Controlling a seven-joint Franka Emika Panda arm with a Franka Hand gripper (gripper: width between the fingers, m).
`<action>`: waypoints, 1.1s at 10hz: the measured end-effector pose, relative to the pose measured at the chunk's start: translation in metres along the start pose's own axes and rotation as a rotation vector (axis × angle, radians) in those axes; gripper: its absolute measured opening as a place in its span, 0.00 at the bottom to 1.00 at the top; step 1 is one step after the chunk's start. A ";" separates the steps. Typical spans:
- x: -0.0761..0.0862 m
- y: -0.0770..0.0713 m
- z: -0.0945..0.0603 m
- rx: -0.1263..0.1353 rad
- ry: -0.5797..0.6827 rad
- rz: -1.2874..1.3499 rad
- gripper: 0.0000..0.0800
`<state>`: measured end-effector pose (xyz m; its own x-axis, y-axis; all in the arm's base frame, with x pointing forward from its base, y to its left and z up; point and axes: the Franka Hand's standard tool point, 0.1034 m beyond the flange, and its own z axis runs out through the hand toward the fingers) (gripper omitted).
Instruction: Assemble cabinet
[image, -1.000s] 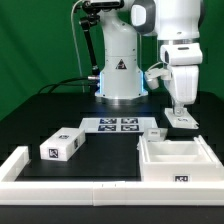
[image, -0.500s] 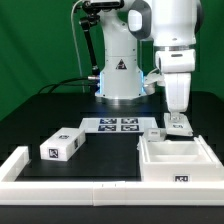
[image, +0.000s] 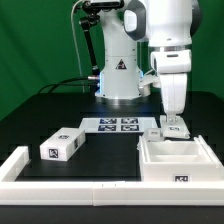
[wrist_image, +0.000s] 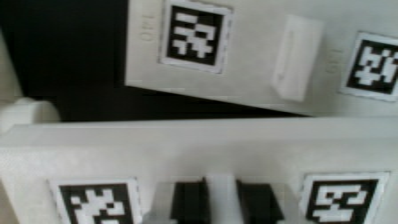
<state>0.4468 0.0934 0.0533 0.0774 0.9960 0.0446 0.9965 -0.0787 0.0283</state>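
Hand: the hand (image: 173, 120) hangs fingers-down at the exterior view's right, gripping a flat tagged white piece beside a small white block (image: 172, 129). The wrist view shows its fingers closed on a thin white part of that piece.
Cabinet body: the cabinet body (image: 160, 172), an open white box with a tag on its front wall, sits on the table (image: 55, 112) at the exterior view's right front. Its back rim lies just in front of the small white block.
Drawer block: a tagged drawer block (image: 62, 144) lies tilted at the exterior view's left, well apart from the cabinet body.
Edges: a long white border rail (image: 80, 186) runs along the front and turns up the left side, near the drawer block.
Marker board: the marker board (image: 118, 124) lies flat in front of the robot base (image: 120, 75).
Open room: bare dark table stretches between the drawer block and the cabinet body, and behind the drawer block.
Wrist view: blurred white tagged faces fill the picture, with dark table at one side.
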 end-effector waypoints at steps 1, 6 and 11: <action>0.001 0.008 -0.002 -0.001 -0.003 0.004 0.09; 0.003 0.012 -0.004 -0.007 -0.001 0.004 0.09; 0.006 0.016 -0.005 -0.011 0.000 0.003 0.09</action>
<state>0.4630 0.0975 0.0589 0.0802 0.9958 0.0443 0.9959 -0.0820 0.0388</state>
